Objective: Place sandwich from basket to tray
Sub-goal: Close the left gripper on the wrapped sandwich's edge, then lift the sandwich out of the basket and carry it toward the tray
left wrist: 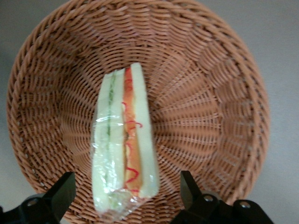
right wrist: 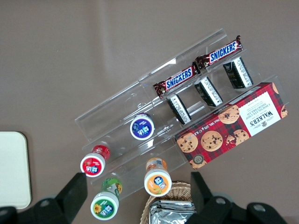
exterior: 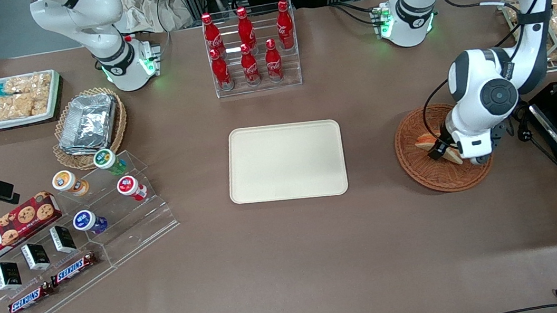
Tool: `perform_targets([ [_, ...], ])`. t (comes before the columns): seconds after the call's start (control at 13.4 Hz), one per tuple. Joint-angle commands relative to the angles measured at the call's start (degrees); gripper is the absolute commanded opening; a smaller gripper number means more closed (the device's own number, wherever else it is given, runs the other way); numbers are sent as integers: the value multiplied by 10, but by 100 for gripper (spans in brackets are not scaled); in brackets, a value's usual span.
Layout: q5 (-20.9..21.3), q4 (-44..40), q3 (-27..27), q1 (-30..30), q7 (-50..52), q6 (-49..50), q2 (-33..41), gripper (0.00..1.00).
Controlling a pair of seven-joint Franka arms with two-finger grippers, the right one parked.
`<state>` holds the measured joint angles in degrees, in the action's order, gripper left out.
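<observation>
Jaws (spread) astride sandwich [left wrist: 124, 144] in basket [left wrist: 219, 93]

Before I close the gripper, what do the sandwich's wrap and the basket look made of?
The sandwich looks wrapped in thin clear plastic film: glossy crinkles show. The basket looks like reddish-brown woven wicker, matte, with visible ribs. The gripper is open, fingers on either side of the sandwich.

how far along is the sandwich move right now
Early stage. Done: the gripper is down over the basket, fingers open either side of the sandwich. In hand: nothing yet; the sandwich lies in the basket, ungrasped. Left: close, lift, carry it to the tray, which holds nothing.
</observation>
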<state>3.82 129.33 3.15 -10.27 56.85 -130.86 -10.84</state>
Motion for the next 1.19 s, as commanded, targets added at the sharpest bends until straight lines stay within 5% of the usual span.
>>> perform_targets([
  [0.0,19,41,4,-1,22,-32,17,99],
  [0.15,19,59,5,0,26,-58,15,92],
  [0.3,19,52,16,0,38,-54,21,41],
  [0.37,21,41,17,0,40,-45,26,30],
  [0.67,22,-91,14,-4,28,120,26,20],
  [1.12,20,-371,2,-9,-152,406,9,18],
])
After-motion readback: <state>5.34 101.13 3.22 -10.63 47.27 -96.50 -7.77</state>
